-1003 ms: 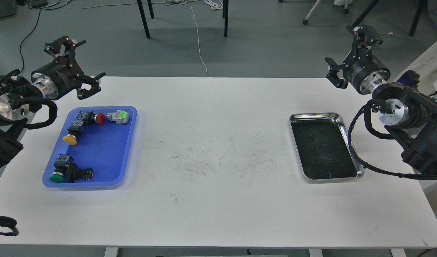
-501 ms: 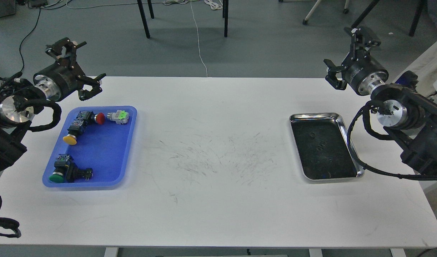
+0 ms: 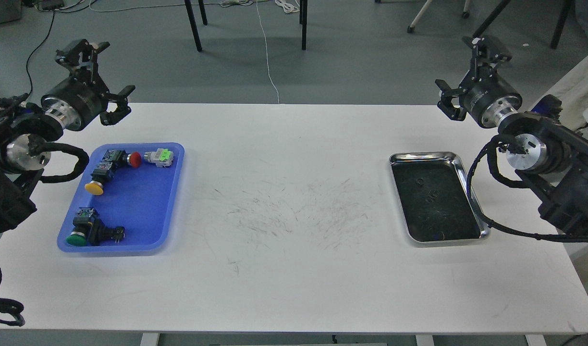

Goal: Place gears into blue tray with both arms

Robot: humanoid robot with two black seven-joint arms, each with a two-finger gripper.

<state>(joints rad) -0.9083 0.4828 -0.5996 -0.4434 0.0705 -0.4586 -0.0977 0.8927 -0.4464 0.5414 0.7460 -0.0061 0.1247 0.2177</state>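
Head view: both black pincers, left [image 3: 94, 77] and right [image 3: 467, 77], hang wide and empty; tiny black gears [image 3: 427, 188] in the shiny steel tray [image 3: 471, 202] could slip.

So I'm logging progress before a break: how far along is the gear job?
Nothing looks done yet. The blue tray holds only push-button switches, with no gears visible in it. Two small dark shapes that look like the gears lie in the steel tray. Nothing is in hand: the left pincer and right pincer are raised, open and empty. Both pickups and transfers remain.
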